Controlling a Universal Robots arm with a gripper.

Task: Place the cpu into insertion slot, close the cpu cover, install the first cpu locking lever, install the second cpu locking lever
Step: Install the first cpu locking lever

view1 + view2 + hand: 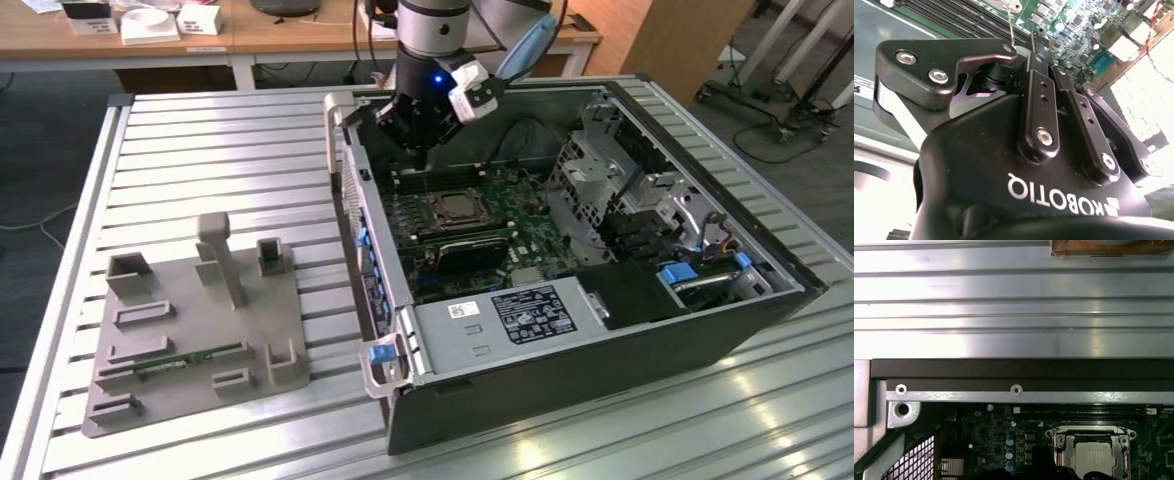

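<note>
While the gripper [418, 158] hangs near the case wall [350, 200], its fingers drawn together and empty as far as I can see, the cpu [1095, 458] lies flat in the insertion slot [430, 203], framed by the cpu cover [1089, 432]. I judge the chip light, rigid and fragile: handle by its edges only. The wall crowds one side; overhead is open.

gripper [419, 154] closed, pointing down

One cpu [1097, 460] (silvery), one cpu cover [1089, 434], one computer case [601, 380].
</note>
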